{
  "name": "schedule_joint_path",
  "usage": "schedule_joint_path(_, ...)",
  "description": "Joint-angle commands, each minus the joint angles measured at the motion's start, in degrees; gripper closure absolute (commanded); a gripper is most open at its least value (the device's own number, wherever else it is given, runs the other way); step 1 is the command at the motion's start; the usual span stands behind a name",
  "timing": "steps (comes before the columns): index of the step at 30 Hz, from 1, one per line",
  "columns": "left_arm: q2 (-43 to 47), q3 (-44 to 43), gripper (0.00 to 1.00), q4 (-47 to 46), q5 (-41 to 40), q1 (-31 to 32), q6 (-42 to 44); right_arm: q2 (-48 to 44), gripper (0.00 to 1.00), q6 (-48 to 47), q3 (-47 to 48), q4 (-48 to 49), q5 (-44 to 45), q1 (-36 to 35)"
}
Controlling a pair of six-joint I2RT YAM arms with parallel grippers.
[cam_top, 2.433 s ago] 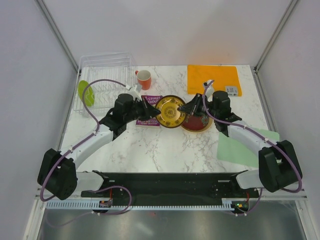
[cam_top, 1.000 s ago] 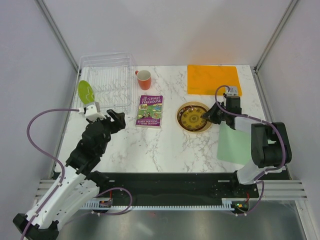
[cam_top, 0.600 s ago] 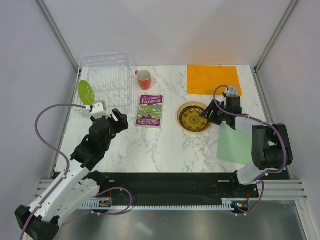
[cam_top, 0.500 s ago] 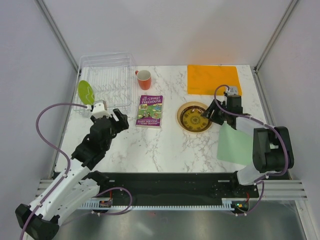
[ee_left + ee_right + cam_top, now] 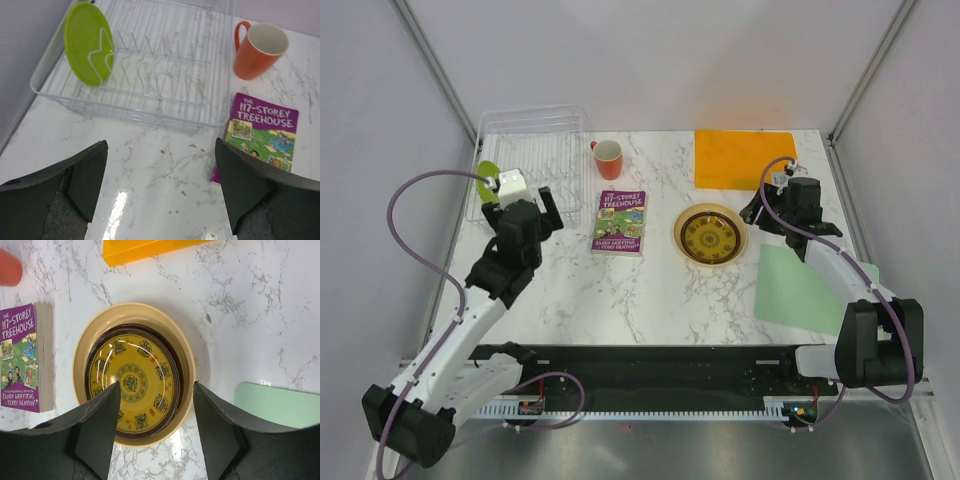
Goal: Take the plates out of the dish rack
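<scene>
One lime-green plate [image 5: 82, 42] stands upright in dish rack [image 5: 135, 112], left of purple book [image 5: 260, 132]; stack of three plates [image 5: 132, 382] lies on bench [image 5: 250, 315] right of book. Both empty: left end effector [image 5: 161, 150] wide open facing rack, right end effector [image 5: 156, 387] open above stack

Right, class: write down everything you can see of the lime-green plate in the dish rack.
The lime-green plate is round, plain and smooth, with a slight sheen like plastic and a shallow raised rim. It stands on edge, leaning a little, at the left end of the clear dish rack, and is the only plate in it. A pale prong of the rack crosses its face and props it up. Nothing else touches it. The left pincer is open and hangs on the near side of the rack, well clear of the plate.
</scene>
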State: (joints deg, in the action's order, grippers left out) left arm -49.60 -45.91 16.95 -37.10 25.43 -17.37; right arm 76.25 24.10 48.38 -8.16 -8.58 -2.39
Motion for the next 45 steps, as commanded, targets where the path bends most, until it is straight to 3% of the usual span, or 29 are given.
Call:
schedule_joint_path(1,-6.72,-7.34,0.05,-4.99,0.27,-9.85,7.61,-2.24,0.33,-0.37,0.84,-1.15,0.14,0.11)
schedule_joint_path(2,-9.69,-8.05,0.05,-7.17,1.23,-13.96,8.13,-2.42,0.33,-0.11,0.32,-1.07,0.23,0.11)
schedule_joint_path(8,-24.02,-16.48,0.05,-12.73,4.76,-24.97,10.87,-1.98,0.33,0.77,-1.36,0.78,-1.26,0.11)
schedule_joint_path(14,-36.69,-23.07,0.11,-17.22,5.29,-29.81,9.56,0.13,0.34,1.48,-1.36,1.75,-2.23,0.11)
schedule_joint_path(19,-43.03,-26.42,0.17,-17.21,4.23,-30.18,8.75,-0.57,0.34,1.65,-1.88,2.36,-2.14,0.2)
schedule_joint_path(27,-49.52,-27.04,0.18,-20.91,0.73,-30.35,10.6,2.59,0.34,2.27,-2.59,4.91,-4.34,0.11)
schedule_joint_path(45,-53.4,-27.12,0.17,-22.93,-0.43,-33.07,8.84,6.9,0.34,-0.01,-3.56,6.49,-3.64,0.2)
